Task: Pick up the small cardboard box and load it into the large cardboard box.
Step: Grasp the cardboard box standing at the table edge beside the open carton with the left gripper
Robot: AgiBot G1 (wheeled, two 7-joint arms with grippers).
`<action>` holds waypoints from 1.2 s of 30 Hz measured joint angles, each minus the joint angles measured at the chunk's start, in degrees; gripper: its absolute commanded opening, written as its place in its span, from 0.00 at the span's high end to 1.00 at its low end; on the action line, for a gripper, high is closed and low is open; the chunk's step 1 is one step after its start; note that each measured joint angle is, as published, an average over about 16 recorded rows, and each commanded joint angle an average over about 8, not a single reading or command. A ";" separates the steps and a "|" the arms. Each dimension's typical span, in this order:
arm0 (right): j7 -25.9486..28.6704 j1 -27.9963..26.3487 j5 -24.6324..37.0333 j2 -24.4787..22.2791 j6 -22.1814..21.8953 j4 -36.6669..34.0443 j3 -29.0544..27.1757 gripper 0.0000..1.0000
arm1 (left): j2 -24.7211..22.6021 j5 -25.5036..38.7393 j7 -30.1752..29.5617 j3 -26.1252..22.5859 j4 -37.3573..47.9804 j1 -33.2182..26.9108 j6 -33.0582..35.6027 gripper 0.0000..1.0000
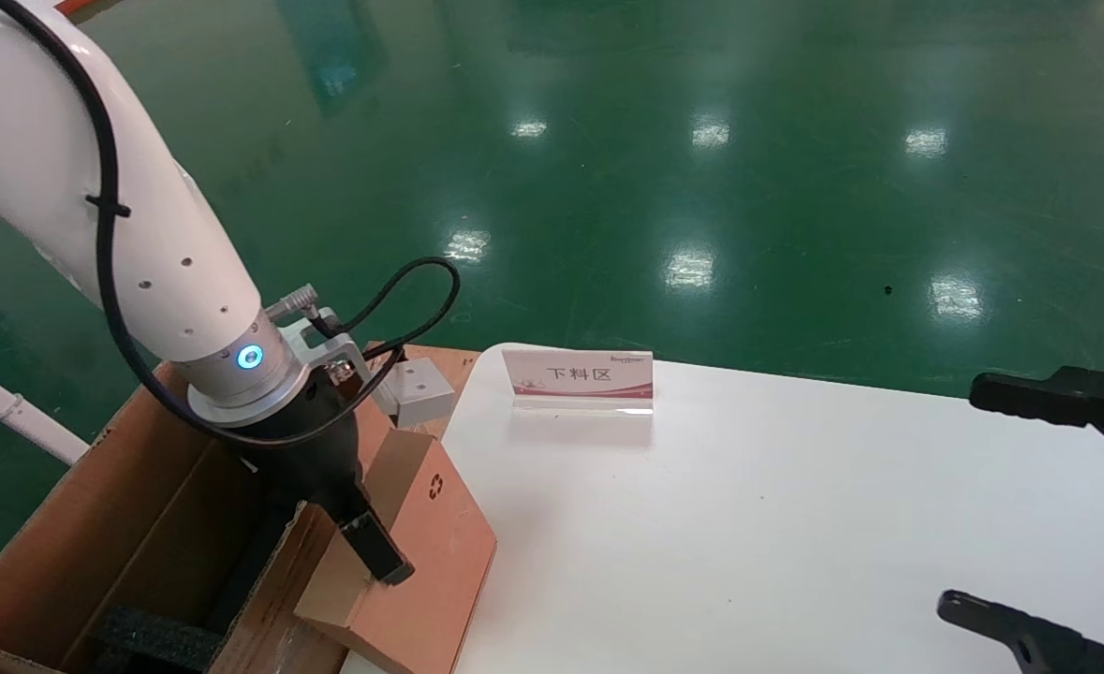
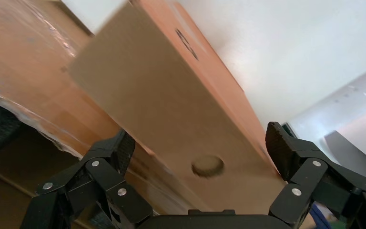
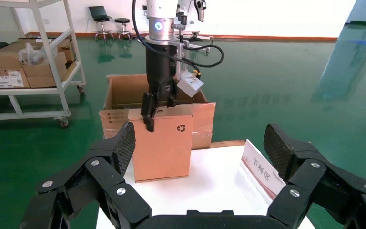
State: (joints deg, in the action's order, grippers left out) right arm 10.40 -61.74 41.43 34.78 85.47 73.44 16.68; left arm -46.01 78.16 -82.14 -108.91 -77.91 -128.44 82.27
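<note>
At lower left, the left gripper [image 1: 364, 538] is about to pinch the small cardboard box [image 1: 425, 552]; next, carry it over the large cardboard box [image 1: 139, 524] and lower it; right gripper [image 1: 1048, 510] idles spread

The flat thin brown cardboard carton [image 1: 420, 552] stands tilted at the white rectangular table's [image 1: 795, 524] left edge, under the left pincer [image 1: 364, 538]. Left of the pincer sits the long deep corrugated carton [image 1: 121, 524]; the white-and-pink sign stand [image 1: 578, 379] stands behind it, to the right.

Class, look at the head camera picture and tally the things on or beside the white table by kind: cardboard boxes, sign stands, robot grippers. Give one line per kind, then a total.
Cardboard boxes: 2, the small cardboard box and the large cardboard box
Sign stands: 1, the sign stand
Robot grippers: 2, the left gripper and the right gripper
Total: 5
</note>
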 measured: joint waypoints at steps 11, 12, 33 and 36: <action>-0.01 0.00 -0.02 -0.01 -0.02 -0.01 0.03 0.52 | 0.04 1.34 0.54 -0.25 -0.05 0.75 -1.81 0.69; -0.01 0.00 -0.02 -0.01 -0.02 -0.01 0.04 0.65 | 0.04 1.35 0.55 -0.25 -0.05 0.76 -1.83 0.81; -0.01 0.00 -0.02 -0.02 -0.02 -0.01 0.01 1.00 | 0.02 1.17 0.33 -0.13 -0.07 0.65 -1.53 1.00; -0.01 0.00 -0.02 -0.02 -0.02 -0.01 0.01 1.00 | 0.02 1.16 0.32 -0.12 -0.07 0.64 -1.51 1.00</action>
State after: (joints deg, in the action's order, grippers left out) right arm 10.39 -61.74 41.40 34.77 85.45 73.42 16.68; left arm -45.99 79.32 -81.82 -109.03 -77.98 -127.80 80.76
